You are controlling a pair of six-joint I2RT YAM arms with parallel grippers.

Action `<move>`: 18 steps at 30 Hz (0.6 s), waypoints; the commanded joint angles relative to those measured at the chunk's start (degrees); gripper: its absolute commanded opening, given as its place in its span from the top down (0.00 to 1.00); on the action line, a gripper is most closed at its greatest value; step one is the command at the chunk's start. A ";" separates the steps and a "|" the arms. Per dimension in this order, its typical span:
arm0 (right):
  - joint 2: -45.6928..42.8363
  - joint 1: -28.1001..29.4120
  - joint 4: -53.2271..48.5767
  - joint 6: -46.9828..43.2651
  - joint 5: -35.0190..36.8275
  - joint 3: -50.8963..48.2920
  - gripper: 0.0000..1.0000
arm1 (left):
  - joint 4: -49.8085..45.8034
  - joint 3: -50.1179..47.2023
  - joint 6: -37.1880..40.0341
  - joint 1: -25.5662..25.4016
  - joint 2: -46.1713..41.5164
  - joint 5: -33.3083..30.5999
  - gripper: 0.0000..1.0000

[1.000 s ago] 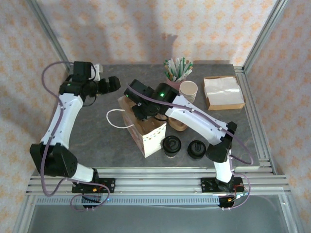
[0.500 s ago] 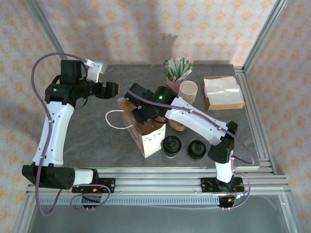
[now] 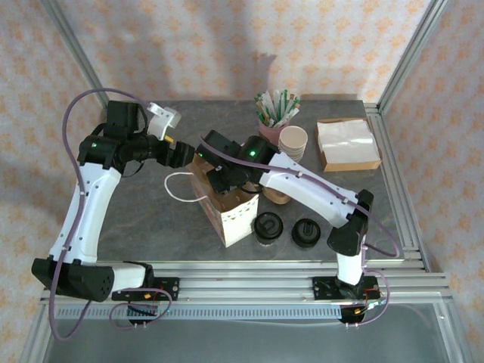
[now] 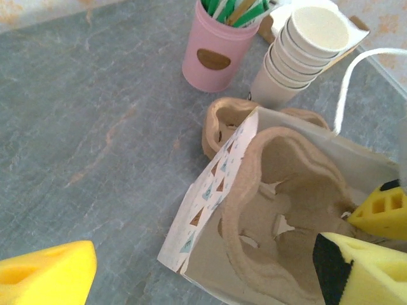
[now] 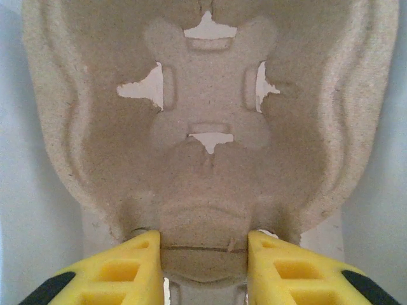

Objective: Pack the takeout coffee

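Coffees stand upright on the bench point(image 3: 144, 219): the left coffee point(image 3: 266, 227) just beside the bag point(image 3: 239, 219), the right coffee point(image 3: 305, 231) near it, neither touched. The right end effector point(image 5: 203, 257) is closed on the narrow middle bridge of the carrier point(image 5: 210, 127) inside the bag. The left end effector point(image 4: 203, 260) is spread wide at the bag's mouth, holding nothing. Each cup is judged likely filled, so weighty and sloshing, with a thin wall that yields if squeezed hard and a smooth lid that may pop off. Hold is best taken around the wall below the lid, with the cup kept level.
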 commanded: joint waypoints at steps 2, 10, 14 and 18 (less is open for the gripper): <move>-1.13 -0.02 -0.98 1.07 -0.84 -1.49 0.68 | -3.05 2.22 1.20 -0.78 2.44 -3.29 0.10; -0.69 0.00 -2.04 0.88 -0.68 -1.14 0.67 | -3.39 3.04 0.95 -1.90 4.14 -7.14 0.10; -0.66 -0.05 -2.47 0.90 -0.47 -1.40 0.67 | -3.13 2.85 0.79 -1.93 4.67 -8.27 0.10; -0.86 0.04 -2.59 0.92 -0.50 -1.58 0.68 | -4.13 3.39 0.84 -2.18 5.97 -9.45 0.10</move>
